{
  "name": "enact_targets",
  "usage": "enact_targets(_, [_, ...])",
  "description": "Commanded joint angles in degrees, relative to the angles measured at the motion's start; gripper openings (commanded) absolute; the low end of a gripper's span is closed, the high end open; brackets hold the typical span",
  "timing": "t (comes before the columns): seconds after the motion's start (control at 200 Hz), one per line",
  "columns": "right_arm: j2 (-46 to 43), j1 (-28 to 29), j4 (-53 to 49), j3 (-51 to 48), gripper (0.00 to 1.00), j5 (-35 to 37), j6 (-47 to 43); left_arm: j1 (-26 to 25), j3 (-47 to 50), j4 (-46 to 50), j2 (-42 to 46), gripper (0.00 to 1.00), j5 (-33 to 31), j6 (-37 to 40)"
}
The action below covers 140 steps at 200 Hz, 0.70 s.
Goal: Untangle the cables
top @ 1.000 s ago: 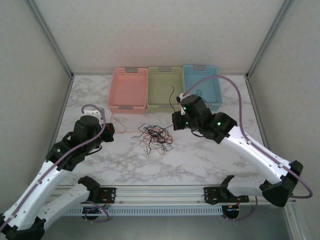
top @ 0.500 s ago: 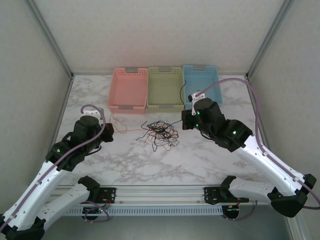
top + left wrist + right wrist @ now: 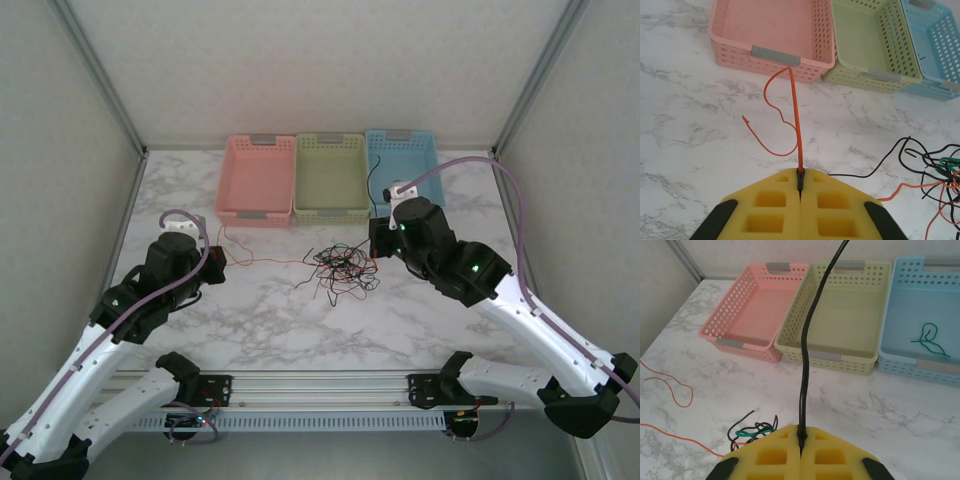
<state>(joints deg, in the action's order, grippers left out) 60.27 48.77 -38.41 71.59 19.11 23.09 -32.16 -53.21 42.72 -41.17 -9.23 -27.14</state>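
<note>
We see bright, even, diffuse light in every view. Shadows are soft and faint along the near walls of the baskets (image 3: 790,70). The overhead view is slightly grainy; our wrist views are sharper.

White arms (image 3: 530,320), black joints (image 3: 165,262), purple-grey hoses (image 3: 465,162), green lights (image 3: 403,226), yellow pincer pads (image 3: 765,207)

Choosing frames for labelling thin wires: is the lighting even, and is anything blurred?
Top external: soft even light, no glare, but the tangle is too small to separate strands. Left wrist: red-orange cable crisp, no blur. Right wrist: black cable looms thick near the lens; green cable sharp.
</note>
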Motion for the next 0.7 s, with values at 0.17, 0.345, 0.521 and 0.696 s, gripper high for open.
enact_targets(0.17, [-1.7, -0.5, 0.5, 0.0, 0.0, 2.5, -1.1, -0.2, -0.9, 1.2, 0.7, 0.0, -1.4, 0.7])
enact_targets(0.345, [-2.1, -0.5, 0.4, -0.1, 0.0, 2.9, -1.3, -0.2, -0.6, 1.0, 0.8, 0.0, -1.5, 0.7])
enact_targets(0.521, [-3.4, -0.6, 0.3, -0.3, 0.0, 3.9, -1.8, -0.2, -0.6, 0.8, 0.3, 0.0, -1.5, 0.6])
enact_targets(0.696, [-4.3, -1.0, -0.5, 0.5, 0.0, 5.8, -3.1, -0.2, -0.5, 1.1, 0.4, 0.0, -2.0, 0.5])
